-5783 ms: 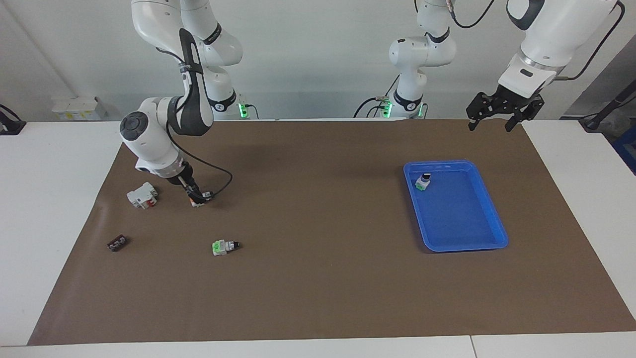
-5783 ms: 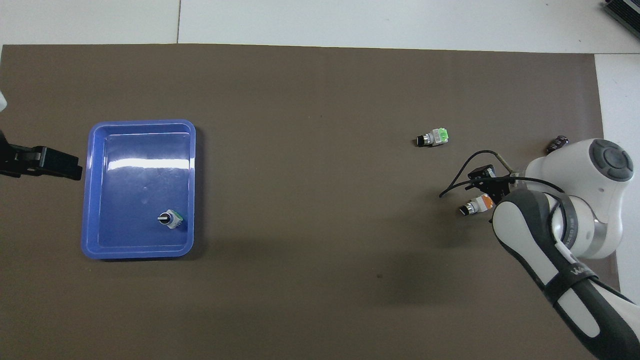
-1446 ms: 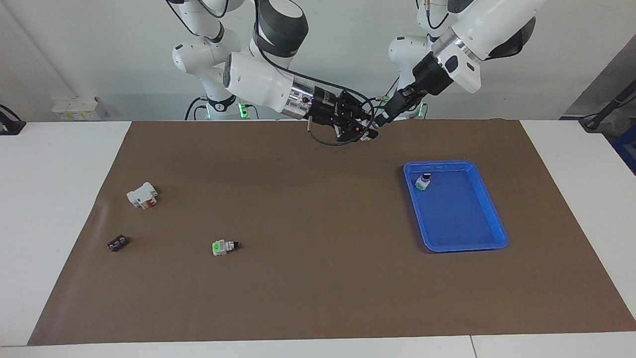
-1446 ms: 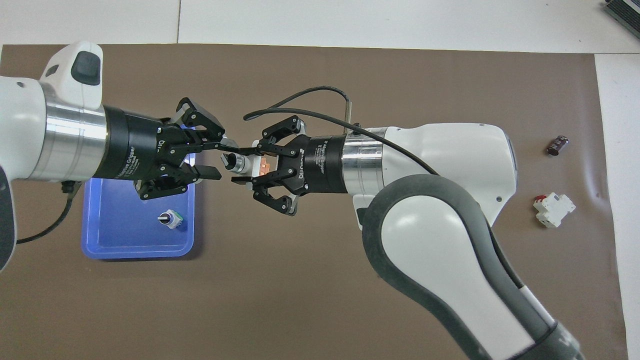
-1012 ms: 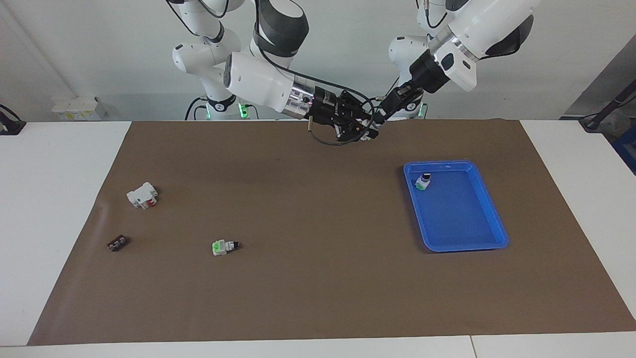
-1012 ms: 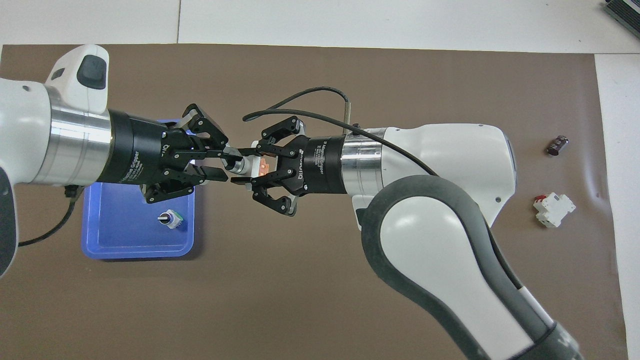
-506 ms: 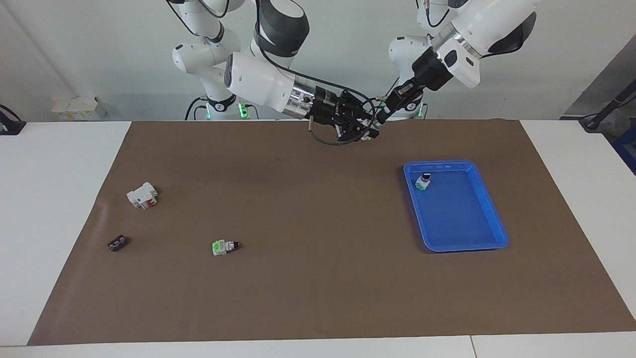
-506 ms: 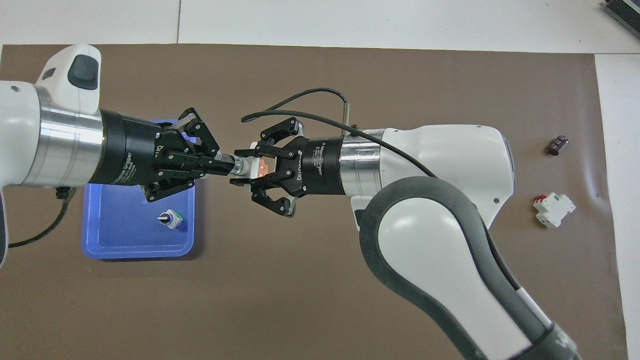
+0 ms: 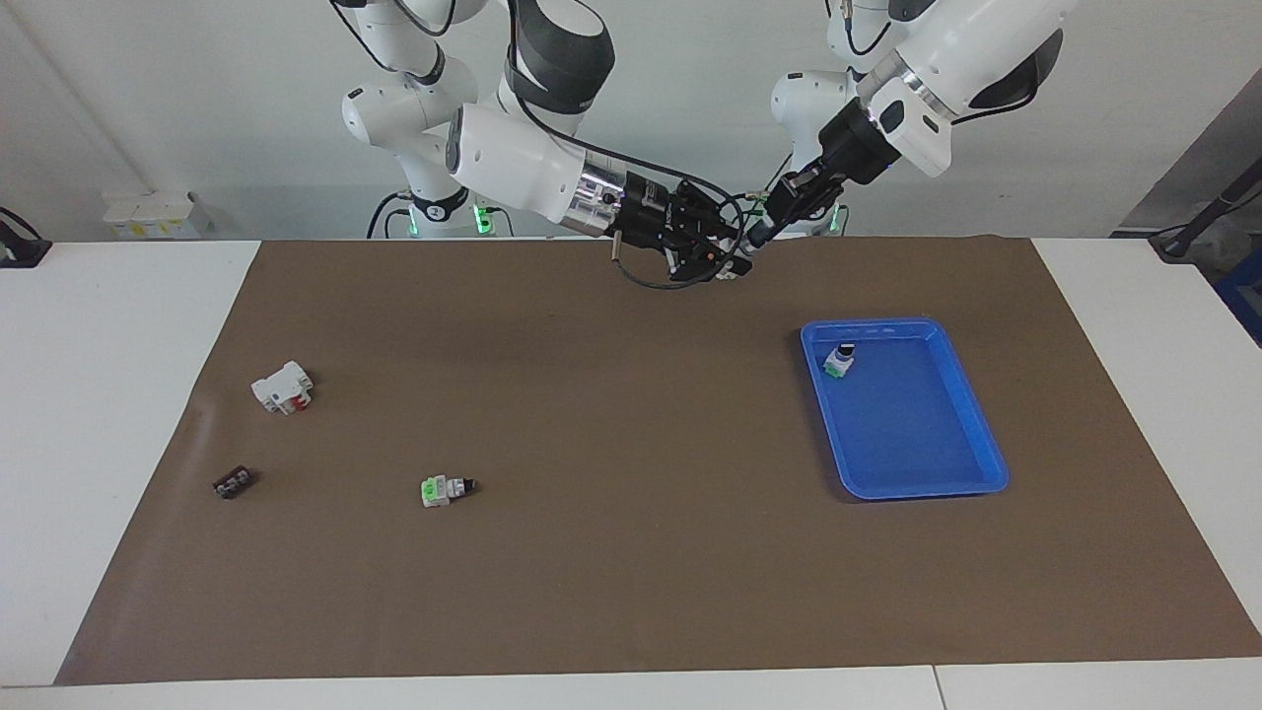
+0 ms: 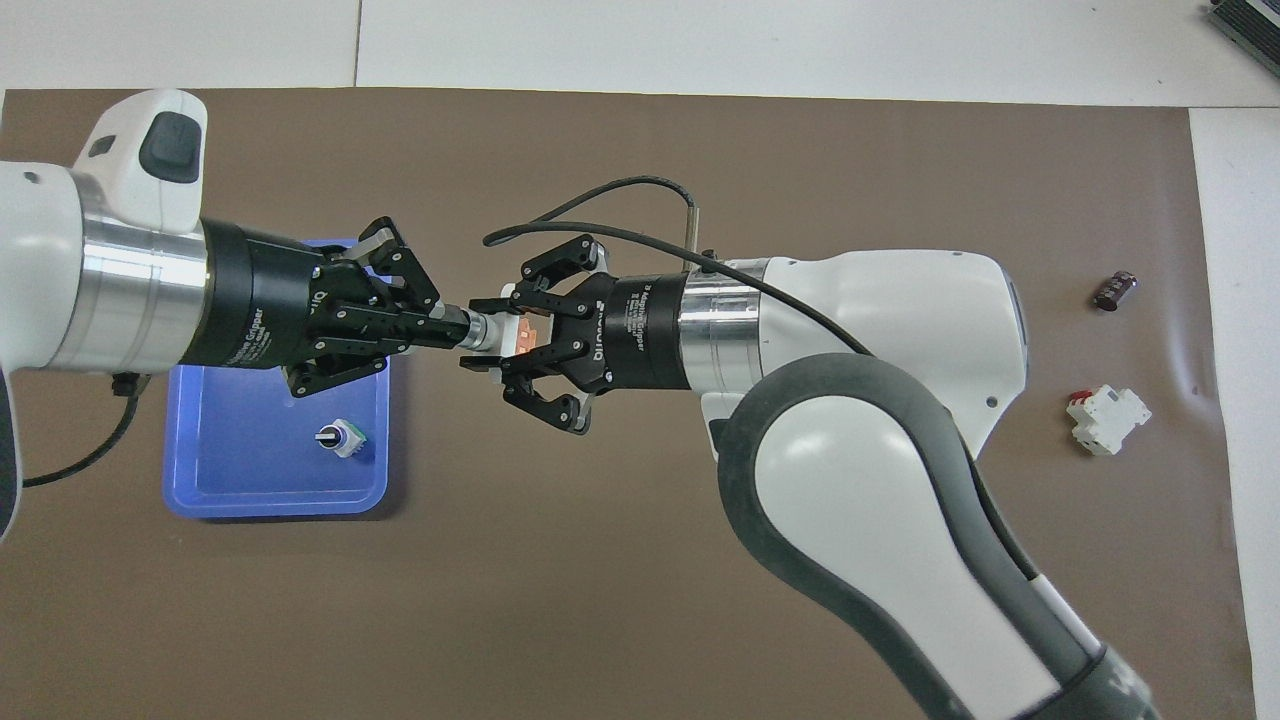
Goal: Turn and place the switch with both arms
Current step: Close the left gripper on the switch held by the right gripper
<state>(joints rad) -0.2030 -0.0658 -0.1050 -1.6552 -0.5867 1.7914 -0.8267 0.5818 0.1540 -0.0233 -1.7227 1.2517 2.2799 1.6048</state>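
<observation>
Switch point(image 10: 497, 334): held mid-air between both claws.
Left claw point(image 10: 452, 330): around knob, not yet clamped, from 9 o'clock.
Right claw point(image 10: 505, 335): clamped on orange block.
Advice: twist gently, axes aligned.

White lettering is running along the black cylindrical body point(image 10: 255, 325) of the left gripper point(image 10: 452, 328), at the middle left of the overhead view. Its longer line is ending in the word "Gripper"; the letters before that word and the shorter line beside it are coming out too small to read. A matching two-line white print is sitting sideways on the black body point(image 10: 630, 335) of the right gripper point(image 10: 485, 335), near the frame's centre, and is not reading clearly. Nothing legible is showing in the facing view.
</observation>
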